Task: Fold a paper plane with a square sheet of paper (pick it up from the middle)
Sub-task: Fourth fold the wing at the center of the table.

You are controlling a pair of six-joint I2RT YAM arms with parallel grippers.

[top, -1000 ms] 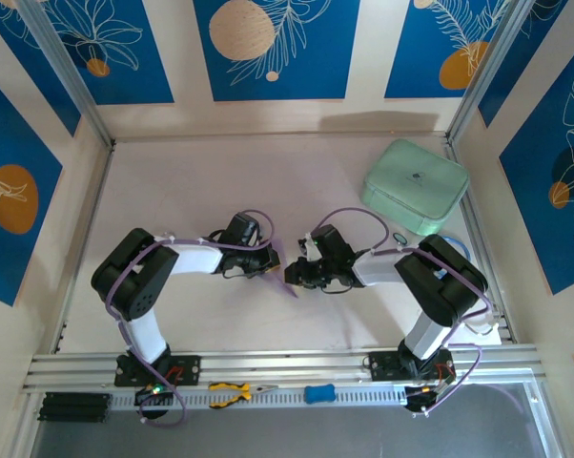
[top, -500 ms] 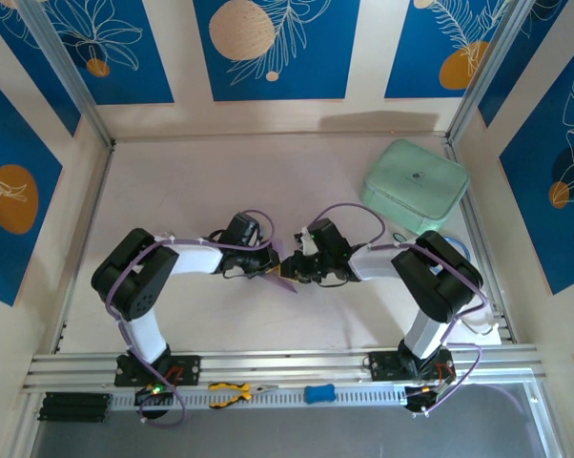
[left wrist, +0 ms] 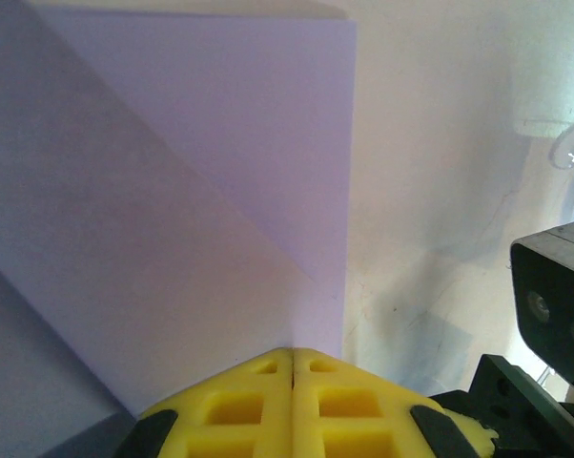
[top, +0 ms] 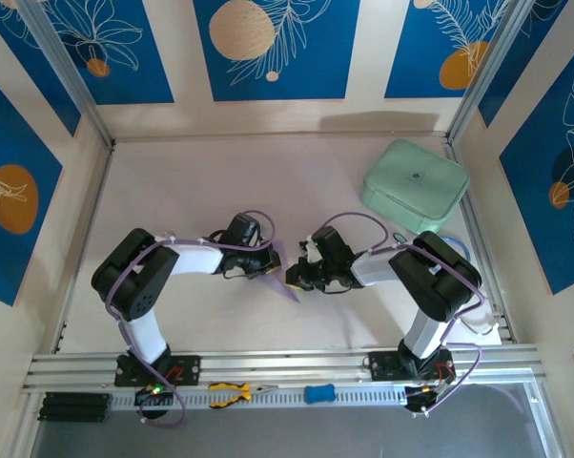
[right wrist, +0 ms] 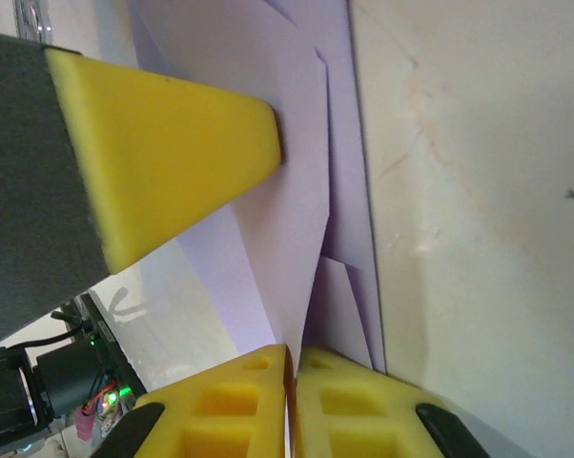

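The pale lavender sheet of paper (top: pixel 287 274) hangs between my two grippers at the table's middle, folded into overlapping flaps with a diagonal crease (left wrist: pixel 201 191). My left gripper (top: pixel 272 265) is shut on its left edge; in the left wrist view the yellow fingertips (left wrist: pixel 293 355) meet with the paper rising from between them. My right gripper (top: pixel 297 276) is shut on a flap from the right, and its tips (right wrist: pixel 292 351) pinch a pointed layer of paper (right wrist: pixel 301 143). The left gripper's yellow finger (right wrist: pixel 163 162) presses the sheet from the other side.
A mint-green rounded case (top: pixel 416 186) sits at the back right. A bluish ring (top: pixel 458 250) lies beside the right arm's elbow. Pliers (top: pixel 232 390) and a small blue object (top: pixel 318 392) rest on the front rail. Frame posts and walls bound the table.
The right gripper moved in toward the left one, then eased back slightly right, and its jaws closed onto a paper flap. The left gripper stayed shut and still.
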